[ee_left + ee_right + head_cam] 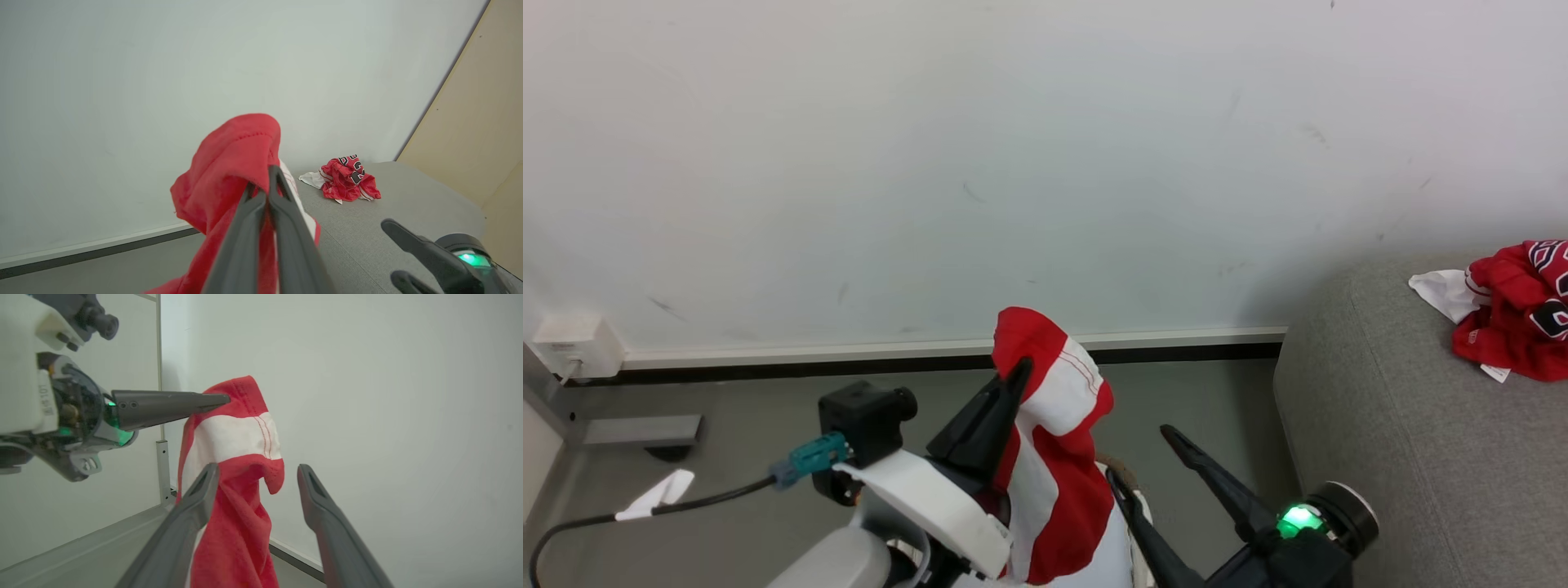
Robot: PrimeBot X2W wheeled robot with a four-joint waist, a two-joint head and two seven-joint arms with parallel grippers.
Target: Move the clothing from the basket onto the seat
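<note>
My left gripper [1015,374] is raised above the floor and shut on a red garment with a white band [1054,441], which hangs down from its fingertips. The left wrist view has the same garment [229,163] draped over the closed fingers [267,192]. My right gripper [1139,455] stands open just right of the hanging cloth, touching nothing. In the right wrist view the garment [233,437] hangs between and behind its spread fingers. A second red garment with black-and-white lettering [1515,314] lies crumpled on the grey seat [1405,457]. The basket is almost hidden under the arms; a bit of brown rim [1119,469] shows.
A pale wall with a dark baseboard [931,363] runs behind. A white socket box [572,343] sits at the far left, with a grey floor plate [645,429] below it. A black cable with a teal plug [809,461] hangs off my left wrist. A beige panel [482,122] stands beyond the seat.
</note>
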